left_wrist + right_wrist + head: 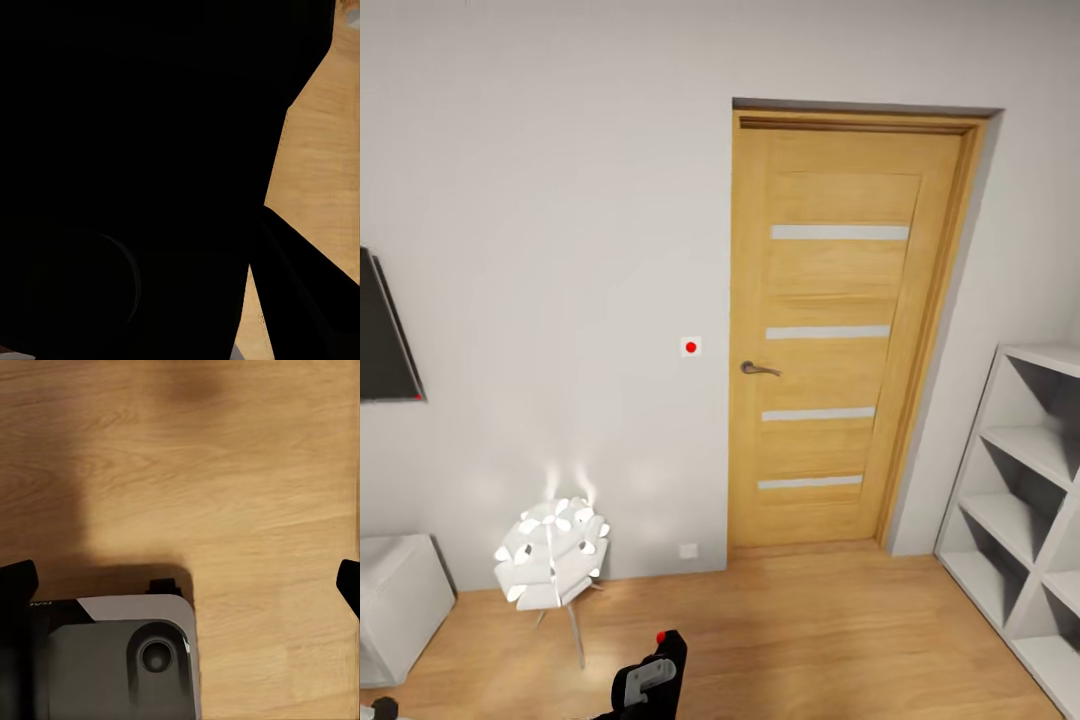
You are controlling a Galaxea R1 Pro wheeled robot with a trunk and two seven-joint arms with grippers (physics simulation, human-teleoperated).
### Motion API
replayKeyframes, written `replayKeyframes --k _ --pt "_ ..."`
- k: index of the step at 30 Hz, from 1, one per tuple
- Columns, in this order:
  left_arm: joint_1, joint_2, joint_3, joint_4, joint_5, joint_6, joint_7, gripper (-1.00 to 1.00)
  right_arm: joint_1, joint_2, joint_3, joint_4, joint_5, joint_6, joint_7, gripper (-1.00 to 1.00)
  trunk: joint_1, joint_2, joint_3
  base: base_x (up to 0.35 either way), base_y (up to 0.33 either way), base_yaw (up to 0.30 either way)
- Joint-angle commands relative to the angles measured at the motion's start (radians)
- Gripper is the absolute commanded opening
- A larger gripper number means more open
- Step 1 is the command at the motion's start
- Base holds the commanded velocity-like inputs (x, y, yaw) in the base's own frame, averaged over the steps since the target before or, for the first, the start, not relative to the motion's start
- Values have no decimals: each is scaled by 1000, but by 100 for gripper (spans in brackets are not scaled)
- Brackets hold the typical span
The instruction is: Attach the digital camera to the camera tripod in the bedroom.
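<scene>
The robot faces a white wall with a shut wooden door. A round white lamp glows on thin legs near the wall, on the left. A white shelf stands on the right. The digital camera, black with a red button on top, sits low and near, in the middle, over the wood floor. The left claw holds it. The left wrist view is almost all black, filled by the camera. The right claw is spread wide over the floor and holds nothing.
</scene>
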Motion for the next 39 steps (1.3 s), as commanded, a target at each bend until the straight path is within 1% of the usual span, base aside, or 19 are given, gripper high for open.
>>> replayKeyframes --k 1,3,6,9,13,24,30,39 --pt "-1 0 -8 2 10 1 -1 -100 -1 0 -7 3 2 -6 0 100 0 -1 0 -6 -282 264" --pt "-1 -1 -8 2 10 1 7 -100 -1 0 -7 3 2 -6 0 100 0 -1 0 -26 -282 266" --pt "-1 -2 -8 1 10 1 40 -100 -1 0 -7 3 2 -7 0 100 0 -1 0 -80 -277 267" --pt "-1 -4 -8 -1 9 3 88 -100 -1 0 -7 3 2 -7 0 100 0 -1 0 -130 -263 268" --pt "-1 -6 -8 -2 8 7 106 -100 -1 0 -7 3 2 -7 0 100 0 -1 0 -169 -245 268" --pt "-1 -6 -6 -1 10 10 108 -100 -1 0 -6 3 2 -6 0 100 0 -1 0 -254 -186 269" --pt "-1 -6 -6 0 10 10 100 -100 -1 1 -6 3 2 -6 0 100 0 -1 0 -98 -48 260" --pt "-1 -3 -6 1 10 10 97 -100 -1 -3 -7 3 5 -10 3 100 0 -1 0 -7 -4 49"
